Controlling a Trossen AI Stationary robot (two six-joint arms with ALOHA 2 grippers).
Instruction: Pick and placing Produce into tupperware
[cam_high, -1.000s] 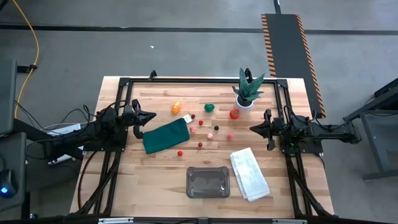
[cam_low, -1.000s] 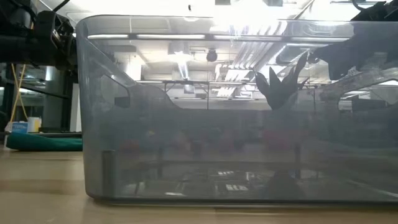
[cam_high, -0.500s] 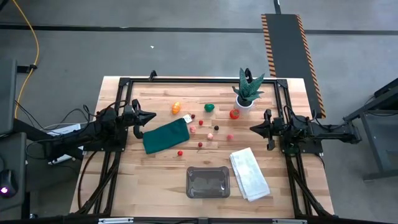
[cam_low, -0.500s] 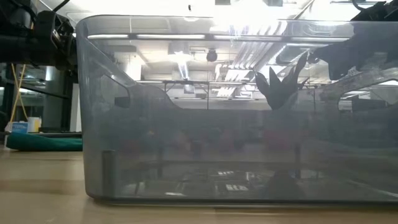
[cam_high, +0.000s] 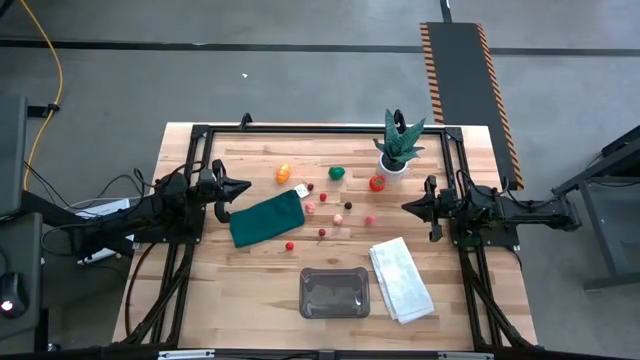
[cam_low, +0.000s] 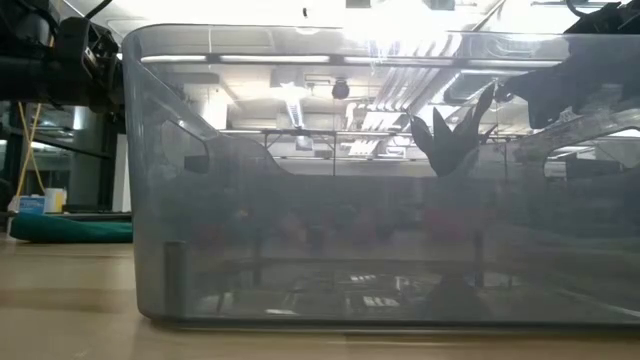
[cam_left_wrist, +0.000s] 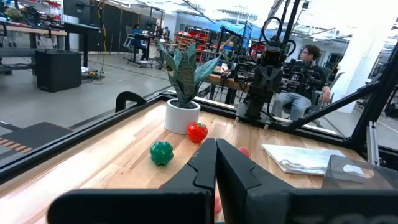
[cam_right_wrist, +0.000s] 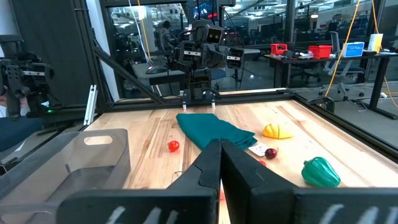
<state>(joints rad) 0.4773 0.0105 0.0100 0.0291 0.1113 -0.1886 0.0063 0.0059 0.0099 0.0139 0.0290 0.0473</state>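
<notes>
The tupperware (cam_high: 335, 292) sits at the near edge, a towel (cam_high: 401, 279) just right of it. The produce (cam_high: 322, 199) lies scattered beyond, a cloth (cam_high: 267, 218) to its left, a potted plant (cam_high: 397, 147) at far right.

The overhead camera looks straight down; the low one sits against the clear grey plastic container (cam_low: 380, 180); wrist cameras face each other across it.

Wooden table (cam_high: 200, 290), black-framed. Far edge: potted plant (cam_high: 398, 148). Middle: small produce scattered, among it an orange piece (cam_high: 284, 173), a green piece (cam_high: 337, 172), a tomato (cam_high: 376, 183); green cloth (cam_high: 268, 218) toward the left. Near edge: clear tupperware (cam_high: 335, 292), white towel (cam_high: 401, 279) beside it.
</notes>
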